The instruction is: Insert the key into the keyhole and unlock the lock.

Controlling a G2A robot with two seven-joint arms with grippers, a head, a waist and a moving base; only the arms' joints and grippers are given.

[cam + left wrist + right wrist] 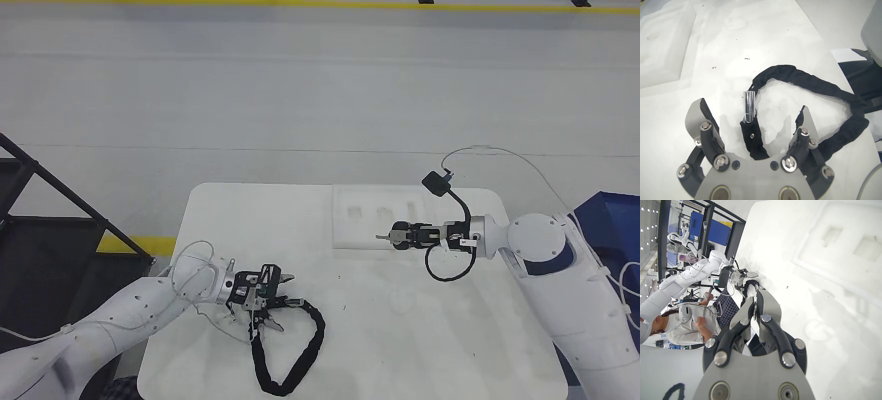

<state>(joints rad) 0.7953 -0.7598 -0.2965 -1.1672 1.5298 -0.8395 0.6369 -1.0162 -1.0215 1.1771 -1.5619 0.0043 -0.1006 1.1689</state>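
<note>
Plainly, white table (420, 330), chain lock (829, 85), grey floor (300, 80)

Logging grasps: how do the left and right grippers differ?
The left gripper is open, astride the chrome cylinder of the chain lock; the right gripper is shut on the key. The left sits by the table's near edge, the right at the foam tray. Same two-finger build.

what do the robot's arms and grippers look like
The left arm and right arm are white rounded shells; the right carries a looping black cable and a thin pale cable. The left gripper and right gripper have silver fingers, black links, black pads.
</note>
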